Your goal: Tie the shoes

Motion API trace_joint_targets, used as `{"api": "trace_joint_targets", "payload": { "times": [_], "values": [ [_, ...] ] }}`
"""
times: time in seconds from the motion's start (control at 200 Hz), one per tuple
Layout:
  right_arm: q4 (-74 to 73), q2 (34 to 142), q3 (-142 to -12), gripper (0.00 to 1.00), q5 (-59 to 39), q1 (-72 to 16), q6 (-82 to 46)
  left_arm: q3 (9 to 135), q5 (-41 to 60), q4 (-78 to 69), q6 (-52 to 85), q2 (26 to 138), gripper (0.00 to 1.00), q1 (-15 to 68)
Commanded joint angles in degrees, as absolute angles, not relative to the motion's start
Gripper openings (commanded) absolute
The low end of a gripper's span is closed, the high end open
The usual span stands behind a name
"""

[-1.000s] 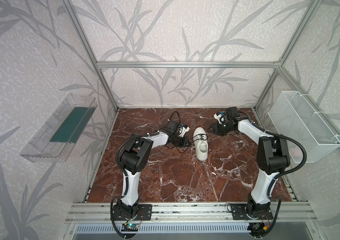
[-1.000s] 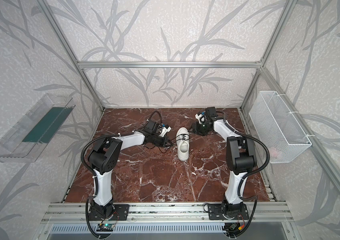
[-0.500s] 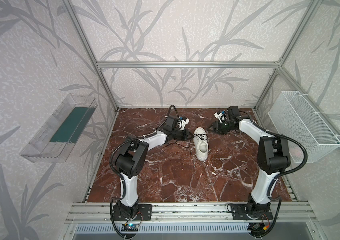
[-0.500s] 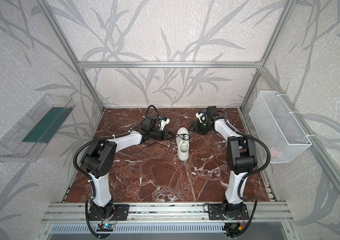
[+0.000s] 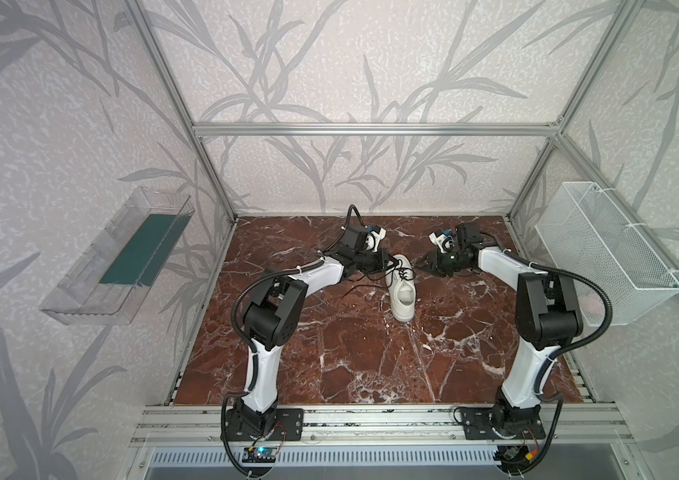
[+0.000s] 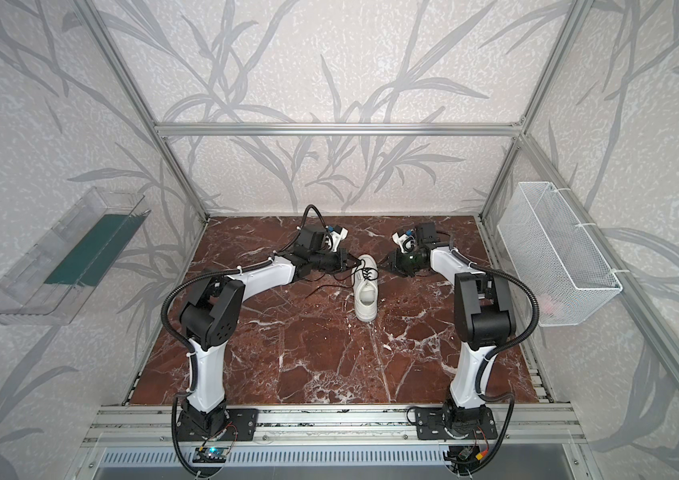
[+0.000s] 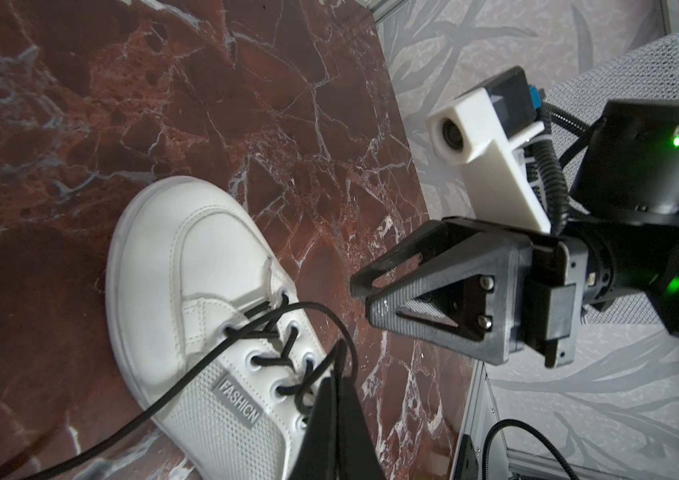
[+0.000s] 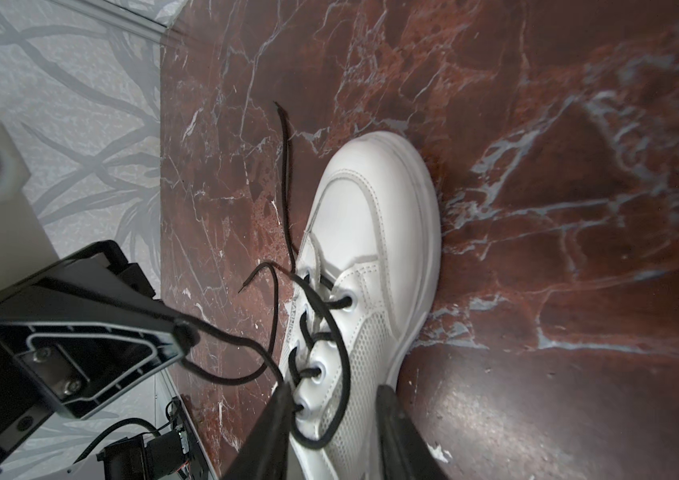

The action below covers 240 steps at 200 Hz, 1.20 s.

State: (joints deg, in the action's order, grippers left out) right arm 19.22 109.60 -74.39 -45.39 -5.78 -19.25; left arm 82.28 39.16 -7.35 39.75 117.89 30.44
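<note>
Red-brown marble desk point(image 5: 329, 353), leaf-print walls. White low-top leather sneaker point(image 5: 403, 293) sits mid-back, toe to far wall. Left fingers point(image 8: 154, 328) pinched on thin black lace point(image 7: 188, 376). Right fingers point(image 8: 275, 419) apart, straddling lace. Best: close on strand only, left taut.

Red marble tabletop point(image 5: 350, 353), white sneaker point(image 5: 403, 293), loose lace point(image 8: 285, 166)

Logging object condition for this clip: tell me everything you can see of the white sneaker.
The white sneaker stands upright on the red marble tabletop, toe toward the back wall. Low-top, thick white sole, smooth toe, mesh sides, grey tag. Its thin black laces are untied: the shut left tool pinches one strand, a loop lies inside the open right tool, one end trails on the tabletop.
</note>
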Motion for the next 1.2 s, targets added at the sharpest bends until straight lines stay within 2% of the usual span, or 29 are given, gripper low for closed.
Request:
{"api": "trace_joint_targets", "payload": {
  "times": [0.0, 0.27, 0.425, 0.805, 1.04, 1.195],
  "values": [
    [12.4, 106.8, -72.2, 0.31, -49.1, -4.2, -21.4, 84.4, 35.4, -9.4, 43.8, 118.6, 0.00, 31.6],
    [1.9, 105.1, -65.2, 0.31, -51.2, -3.4, -21.6, 89.2, 35.8, -7.4, 45.4, 123.1, 0.00, 32.2],
    [-3.7, 104.4, -62.1, 0.31, -51.5, -2.8, -23.0, 93.8, 34.7, -2.6, 41.8, 124.5, 0.00, 32.2],
    [-2.8, 105.9, -62.3, 0.32, -52.7, -2.4, -23.7, 99.6, 35.2, -0.8, 42.9, 130.5, 0.00, 32.5],
    [-0.9, 105.8, -63.6, 0.41, -52.8, -2.1, -22.3, 102.8, 37.8, 1.8, 40.8, 133.2, 0.00, 32.6],
    [-0.1, 108.1, -64.9, 0.39, -52.8, -2.2, -21.1, 103.4, 38.0, 2.4, 40.1, 133.0, 0.01, 32.5]
  ]
}}
